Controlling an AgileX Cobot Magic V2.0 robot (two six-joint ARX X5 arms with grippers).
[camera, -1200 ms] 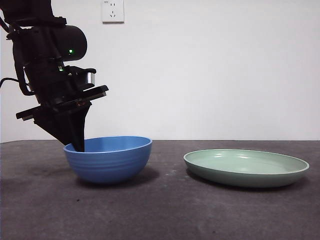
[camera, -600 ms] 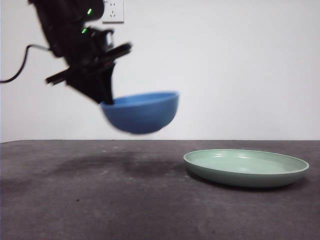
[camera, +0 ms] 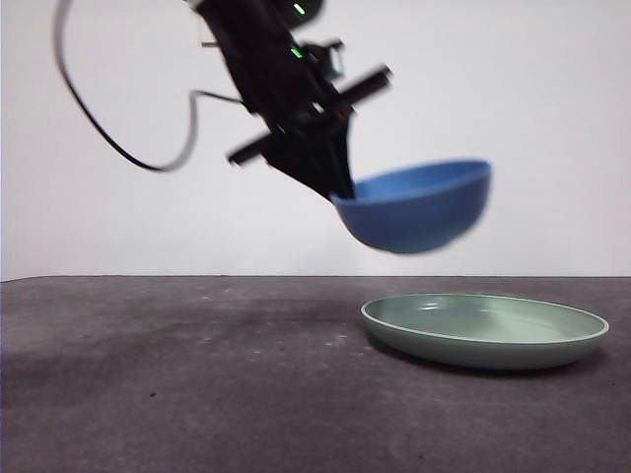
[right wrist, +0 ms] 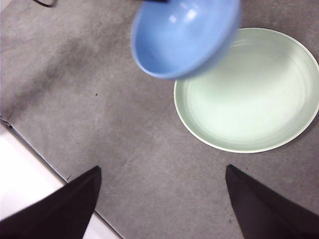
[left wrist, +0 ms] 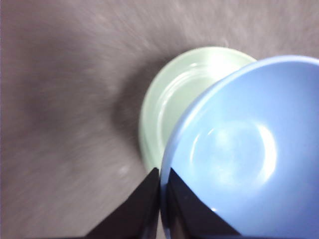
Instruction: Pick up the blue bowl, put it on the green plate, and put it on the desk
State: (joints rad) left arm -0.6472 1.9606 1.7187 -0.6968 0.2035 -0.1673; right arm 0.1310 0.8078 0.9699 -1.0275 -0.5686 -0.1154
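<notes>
In the front view, the left end effector [camera: 340, 187] reaches down from the upper left of the frame and pinches the near-left rim of the blue bowl [camera: 419, 207], which hangs in mid-air, tilted a little (its right side higher), in the centre-right of the picture. Below it, at the lower right, the green plate [camera: 483, 330] lies flat on the dark tabletop [camera: 177, 384]; bowl and plate are apart, with the pale wall showing between them. In the left wrist view, the left end effector [left wrist: 160, 186] has its two black jaws drawn narrow on the bowl's rim, one inside and one outside, at the bottom centre; the blue bowl [left wrist: 244, 149] fills the right half and covers part of the green plate [left wrist: 169, 99] beyond it. In the right wrist view, the right end effector [right wrist: 162, 204] stands wide, holding nothing, its jaws at the lower corners over bare tabletop [right wrist: 99, 99]; the blue bowl [right wrist: 184, 35] (blurred) sits at the top centre, overlapping the upper-left edge of the green plate [right wrist: 249, 94] on the right.
</notes>
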